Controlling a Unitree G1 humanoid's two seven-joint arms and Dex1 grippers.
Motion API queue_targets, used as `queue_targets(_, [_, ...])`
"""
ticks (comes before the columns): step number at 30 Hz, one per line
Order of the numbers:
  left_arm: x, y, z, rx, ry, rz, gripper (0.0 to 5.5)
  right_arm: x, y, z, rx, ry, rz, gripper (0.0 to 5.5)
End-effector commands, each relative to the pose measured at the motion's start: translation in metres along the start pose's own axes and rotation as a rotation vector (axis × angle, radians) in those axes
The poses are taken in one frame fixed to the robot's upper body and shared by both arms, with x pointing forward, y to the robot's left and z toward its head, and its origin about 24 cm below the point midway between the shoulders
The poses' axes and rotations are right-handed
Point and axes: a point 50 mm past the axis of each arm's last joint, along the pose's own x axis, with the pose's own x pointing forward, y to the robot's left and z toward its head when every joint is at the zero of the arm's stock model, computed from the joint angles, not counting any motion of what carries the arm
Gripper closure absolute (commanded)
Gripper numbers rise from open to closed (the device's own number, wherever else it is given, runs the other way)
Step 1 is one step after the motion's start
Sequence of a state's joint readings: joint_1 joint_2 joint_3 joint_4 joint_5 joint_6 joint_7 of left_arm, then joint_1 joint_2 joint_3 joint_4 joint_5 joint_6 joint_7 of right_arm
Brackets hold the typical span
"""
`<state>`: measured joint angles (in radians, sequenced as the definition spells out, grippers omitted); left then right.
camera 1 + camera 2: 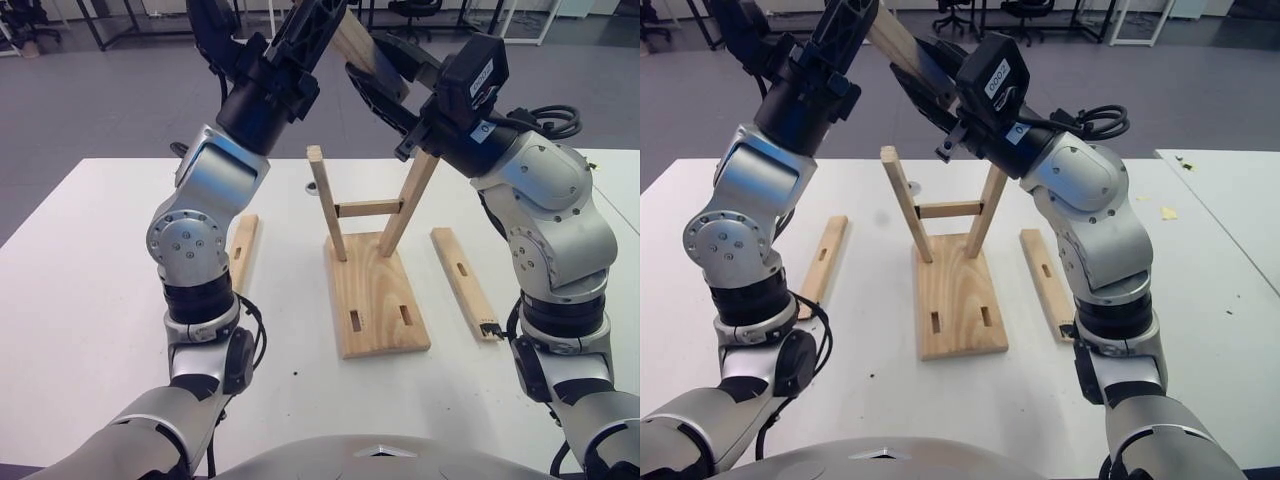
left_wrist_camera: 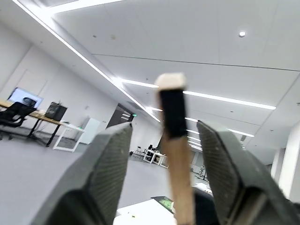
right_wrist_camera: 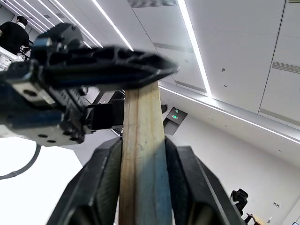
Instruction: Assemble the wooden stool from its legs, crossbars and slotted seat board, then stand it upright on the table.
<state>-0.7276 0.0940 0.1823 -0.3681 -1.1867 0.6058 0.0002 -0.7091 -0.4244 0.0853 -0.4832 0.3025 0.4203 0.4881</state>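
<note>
Right wrist view: right pincer (image 3: 143, 147) clenched on a wooden crossbar (image 3: 139, 112); left pincer (image 2: 164, 129) released, straddling its end, raised above the slotted seat board (image 1: 378, 300) on the worktop (image 1: 90, 270).

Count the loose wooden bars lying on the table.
2. One bar lies left of the seat board, partly behind the left arm; another bar right of it. Arms may hide more.

Silver rounded arm joints (image 1: 185, 240) are shining; black cables (image 1: 553, 118) are looping near the white label (image 1: 483, 68).
</note>
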Motion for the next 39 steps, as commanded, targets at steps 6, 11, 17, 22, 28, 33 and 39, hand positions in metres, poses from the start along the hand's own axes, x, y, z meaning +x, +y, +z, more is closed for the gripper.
queue_targets(6, [-0.009, 0.002, 0.001, 0.023, 0.021, 0.038, 4.49, -0.003, 0.001, -0.004, -0.043, 0.042, 0.036, 4.18])
queue_targets(11, [-0.01, 0.004, -0.003, 0.004, 0.037, 0.047, 5.01, -0.004, 0.004, -0.008, -0.039, 0.071, 0.055, 4.18])
queue_targets(17, [-0.036, 0.018, 0.035, 0.116, -0.048, 0.165, 5.1, -0.021, -0.002, -0.019, -0.002, 0.188, 0.014, 3.01])
queue_targets(22, [-0.111, 0.063, 0.087, 0.319, -0.175, 0.55, 5.1, -0.049, -0.025, -0.025, 0.0, 0.259, -0.159, 2.5])
queue_targets(28, [-0.206, 0.109, -0.019, 0.366, 0.131, 0.919, 5.1, -0.077, -0.038, -0.051, 0.005, 0.358, -0.341, 2.5])
queue_targets(33, [-0.212, 0.127, -0.029, 0.391, 0.037, 0.938, 5.1, -0.081, -0.032, -0.065, 0.044, 0.368, -0.392, 2.5])
queue_targets(39, [-0.222, 0.14, -0.035, 0.461, 0.056, 0.945, 5.1, -0.081, -0.024, -0.072, 0.061, 0.376, -0.374, 2.5])
